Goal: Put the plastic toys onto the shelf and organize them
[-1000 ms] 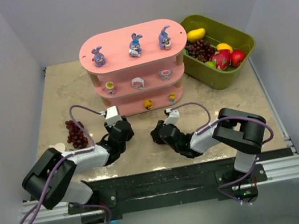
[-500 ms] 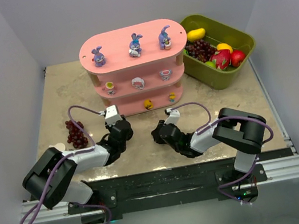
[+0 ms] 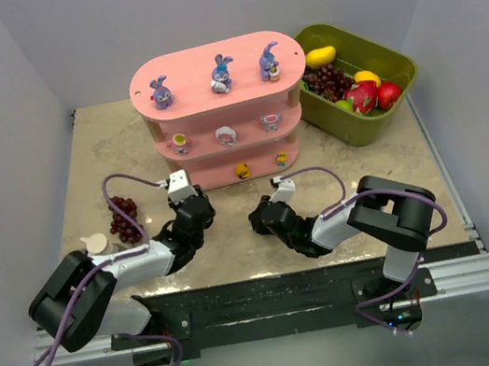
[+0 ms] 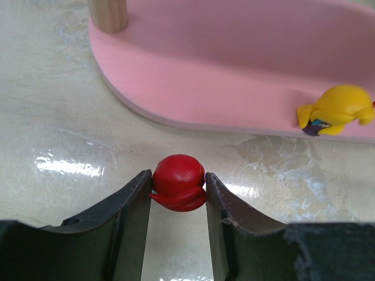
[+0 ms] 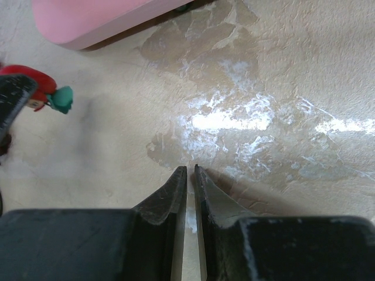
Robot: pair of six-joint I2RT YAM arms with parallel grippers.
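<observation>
Held item: a red toy [image 4: 179, 188], small, glossy and rounded; the right wrist view shows a green part on one side.
Position: just in front of the shelf [image 3: 205, 65], near the left end of its bottom board and apart from its edge.
Contact below: none; it hangs just above the surface.
Grip: the left gripper [image 4: 178, 179] has its jaws closed in on the red toy, with one finger pressed to each side.
Structure: pink, with three rounded oval boards on pale wooden posts [image 4: 108, 13].
Top board: three purple-blue bunnies [image 3: 222, 73], upright in a row.
Middle board: three pink-and-white toys [image 3: 225, 135] in a row.
Bottom board: two yellow toys [image 3: 242, 170] on its right half, near the front edge.
Second arm: the right gripper [image 5: 189, 170] is in front of the shelf, right of the left gripper, with its jaws drawn to a narrow slit and nothing between them.
Right of shelf: a green bin [image 3: 393, 57] just beside it, holding fake fruit [image 3: 364, 95].
Left-front of shelf: a dark grape bunch [image 3: 123, 219] on the table.
Surface: the table [image 3: 366, 176] is mottled beige and stone-like, with bright glare patches.
Room: plain pale walls [image 3: 58, 36] on three sides.
</observation>
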